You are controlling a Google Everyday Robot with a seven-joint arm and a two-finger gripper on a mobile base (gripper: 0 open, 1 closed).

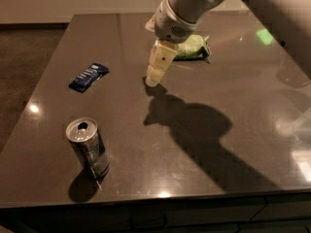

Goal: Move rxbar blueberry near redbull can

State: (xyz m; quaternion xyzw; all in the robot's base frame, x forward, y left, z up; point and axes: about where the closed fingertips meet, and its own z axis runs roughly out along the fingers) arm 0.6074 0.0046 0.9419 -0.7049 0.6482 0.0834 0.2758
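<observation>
The rxbar blueberry [89, 76], a small flat dark-blue wrapper with white lettering, lies on the dark table [233, 81] at the left. The redbull can [88, 153], silver and blue with a shiny top, stands upright near the front left, well apart from the bar. My gripper [154, 76] hangs over the middle of the table, to the right of the bar and apart from it, holding nothing that I can see.
A green crinkly snack bag [193, 47] lies at the back, partly behind my arm [182, 8]. The arm's shadow falls across the table's middle right. The table's front edge runs just below the can, and its left edge is near the bar.
</observation>
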